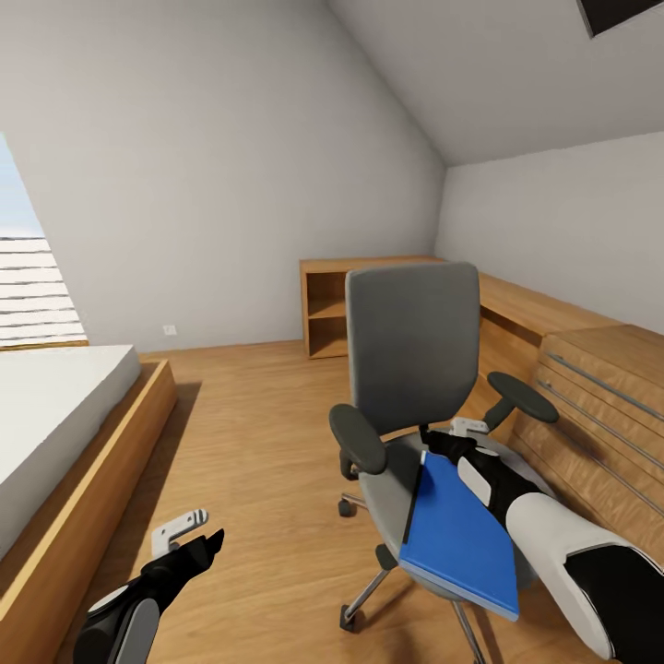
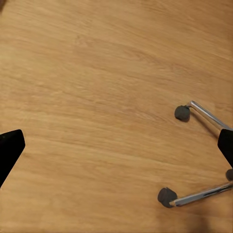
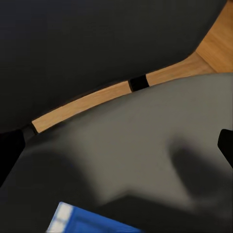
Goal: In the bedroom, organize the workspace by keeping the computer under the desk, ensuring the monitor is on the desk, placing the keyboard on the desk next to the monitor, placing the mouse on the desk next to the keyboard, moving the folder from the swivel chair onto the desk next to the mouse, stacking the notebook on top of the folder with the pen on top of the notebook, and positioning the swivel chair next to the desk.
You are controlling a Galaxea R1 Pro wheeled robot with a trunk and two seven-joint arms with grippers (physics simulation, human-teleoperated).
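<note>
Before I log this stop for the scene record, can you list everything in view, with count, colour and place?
swivel chair: one, grey seat and back, black armrests, metal base on castors; centre of the floor, in front of the robot.
folder: one, bright blue with a black spine; lying on the chair seat, its near end past the seat's front edge.
bed: one, white mattress in a wood frame; at left.
open shelf unit: one, light wood; against the far wall behind the chair.
chest of drawers: one, light wood; along the right wall.
floor: light wood planks.
left gripper: one, black and white; low over the floor at left, open.
right gripper: one, black and white; over the seat at the folder's far end, open.
</note>
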